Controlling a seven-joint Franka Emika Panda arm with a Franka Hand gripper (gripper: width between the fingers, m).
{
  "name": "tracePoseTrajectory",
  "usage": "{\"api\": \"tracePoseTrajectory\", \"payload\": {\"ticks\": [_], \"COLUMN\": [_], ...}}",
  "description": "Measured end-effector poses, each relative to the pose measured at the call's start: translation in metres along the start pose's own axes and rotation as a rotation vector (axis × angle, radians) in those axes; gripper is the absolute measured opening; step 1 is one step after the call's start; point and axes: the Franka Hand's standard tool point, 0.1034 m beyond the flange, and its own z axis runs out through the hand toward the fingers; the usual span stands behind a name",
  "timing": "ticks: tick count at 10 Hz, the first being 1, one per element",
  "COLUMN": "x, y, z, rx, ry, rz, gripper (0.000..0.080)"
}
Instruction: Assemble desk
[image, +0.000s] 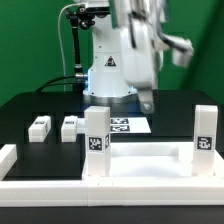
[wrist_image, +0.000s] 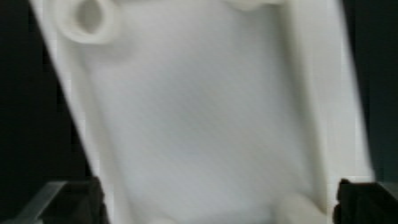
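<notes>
The desk top (image: 150, 157), a white rimmed tray, lies near the front of the table. Two tagged white legs stand upright on it, one (image: 97, 138) towards the exterior view's left and one (image: 204, 136) at its right. Two more loose legs (image: 40, 127) (image: 70, 127) lie on the black table further left. My gripper (image: 148, 99) hangs blurred above and behind the desk top. In the wrist view the white desk top (wrist_image: 205, 100), with a round hole (wrist_image: 84, 20), fills the picture. My gripper (wrist_image: 214, 205) is open, its dark fingertips (wrist_image: 68, 205) spread on either side and holding nothing.
The marker board (image: 128, 125) lies flat behind the desk top, in front of the robot base (image: 108, 75). White border rails (image: 100, 190) run along the table's front and the exterior view's left edge.
</notes>
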Motion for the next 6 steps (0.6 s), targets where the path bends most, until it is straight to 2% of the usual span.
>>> {"api": "tracePoseTrajectory", "payload": {"ticks": [1, 4, 5, 6], "x": [0.002, 0.003, 0.003, 0.01], "y": [-0.007, -0.007, -0.005, 0.003], "z": [-0.004, -0.003, -0.002, 0.007], "rx": [0.013, 0.014, 0.011, 0.027], "ry": [-0.002, 0.001, 0.002, 0.012], "rz": [-0.004, -0.005, -0.009, -0.065], "gripper": [0.0649, 0.0649, 0.0649, 0.0649]}}
